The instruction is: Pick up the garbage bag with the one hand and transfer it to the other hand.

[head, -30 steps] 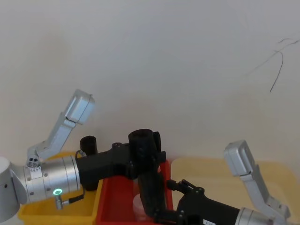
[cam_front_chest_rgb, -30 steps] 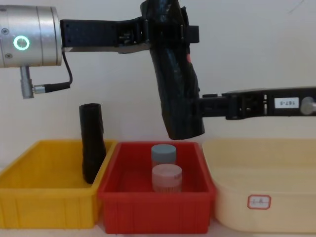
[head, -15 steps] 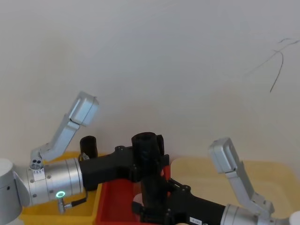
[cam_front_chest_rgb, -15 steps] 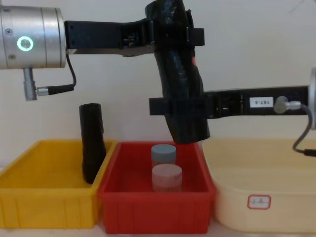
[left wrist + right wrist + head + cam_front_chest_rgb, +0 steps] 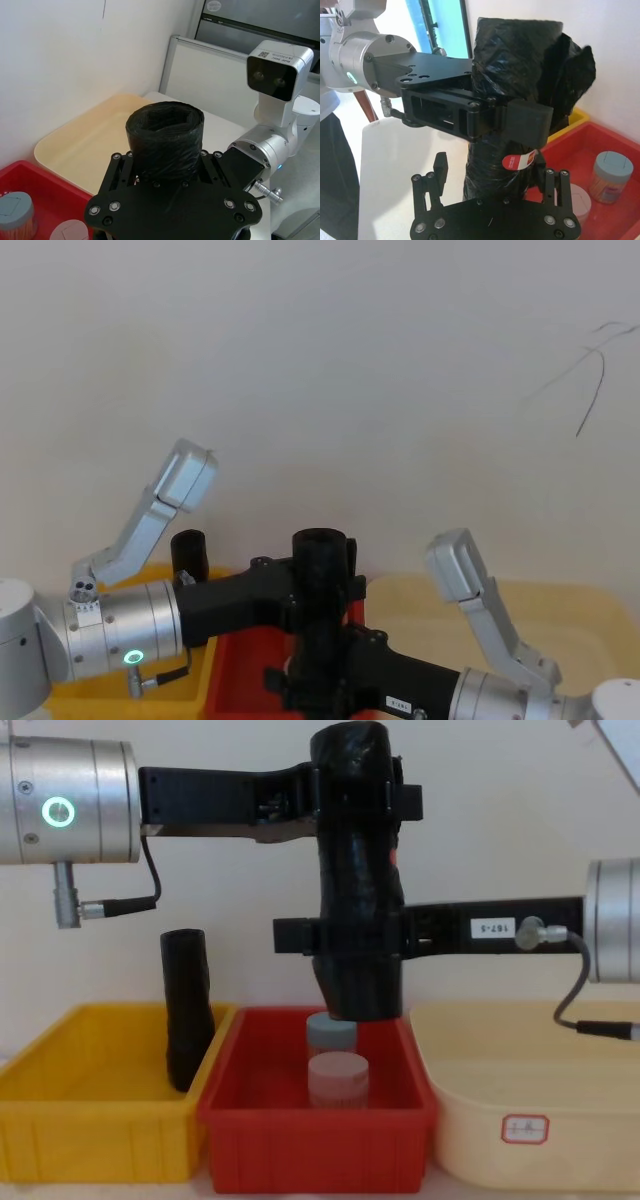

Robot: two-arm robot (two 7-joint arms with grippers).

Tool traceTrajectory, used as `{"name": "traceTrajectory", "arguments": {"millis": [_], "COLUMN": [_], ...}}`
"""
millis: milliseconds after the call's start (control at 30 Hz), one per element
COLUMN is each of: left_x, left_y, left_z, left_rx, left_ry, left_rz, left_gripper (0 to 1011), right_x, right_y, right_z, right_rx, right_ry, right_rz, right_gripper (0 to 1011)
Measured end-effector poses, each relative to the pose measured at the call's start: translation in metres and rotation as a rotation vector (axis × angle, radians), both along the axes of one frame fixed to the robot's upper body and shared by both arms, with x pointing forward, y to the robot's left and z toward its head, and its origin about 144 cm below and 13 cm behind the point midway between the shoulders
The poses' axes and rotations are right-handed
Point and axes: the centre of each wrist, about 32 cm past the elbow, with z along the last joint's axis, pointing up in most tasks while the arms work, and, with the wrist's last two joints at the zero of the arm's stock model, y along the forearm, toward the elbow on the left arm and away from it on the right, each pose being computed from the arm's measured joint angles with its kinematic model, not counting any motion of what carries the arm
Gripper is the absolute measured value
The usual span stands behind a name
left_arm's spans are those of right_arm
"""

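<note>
Above the red bin (image 5: 310, 1140), the garbage bag (image 5: 355, 870) hangs upright, black, crinkled and glossy.
Left gripper (image 5: 365, 800) reaches in level, jaws clamped on its upper part; right gripper (image 5: 340, 938) straddles the lower part, jaws spread.

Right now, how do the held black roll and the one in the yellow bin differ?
The garbage bag hangs in the air above the red bin, clamped near its top by the left gripper, with the right gripper at its lower part; the other roll stands in the yellow bin, untouched. The garbage bag looks thicker and more crinkled; the other roll looks slimmer and smoother. Both are black plastic cylinders.
</note>
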Motion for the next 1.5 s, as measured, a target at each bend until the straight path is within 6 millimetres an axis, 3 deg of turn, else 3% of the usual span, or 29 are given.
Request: {"name": "traceTrajectory", "arguments": {"millis": [167, 700, 1067, 1500], "left_x": [0.0003, 0.0006, 0.0008, 0.0008], "left_y": [-0.0005, -0.001, -0.0012, -0.0014], "left_z": [-0.0003, -0.0006, -0.0005, -0.0007], "left_rx": [0.001, 0.003, 0.002, 0.003], "left_ry": [0.007, 0.016, 0.017, 0.019], "left_rz": [-0.003, -0.008, -0.011, -0.012], "left_gripper": [486, 486, 486, 863], "right_x": [0.0023, 0.0056, 0.0043, 0.0014], "right_y": [0.002, 0.0047, 0.0044, 0.0004], "right_z": [-0.0002, -0.0006, 0.0008, 0.0042], "right_rx": [0.003, 0.009, 0.009, 0.018], "right_ry": [0.0, 0.0, -0.005, -0.026], "right_rz": [0.005, 0.013, 0.009, -0.026], "right_gripper": [961, 542, 535, 533]}}
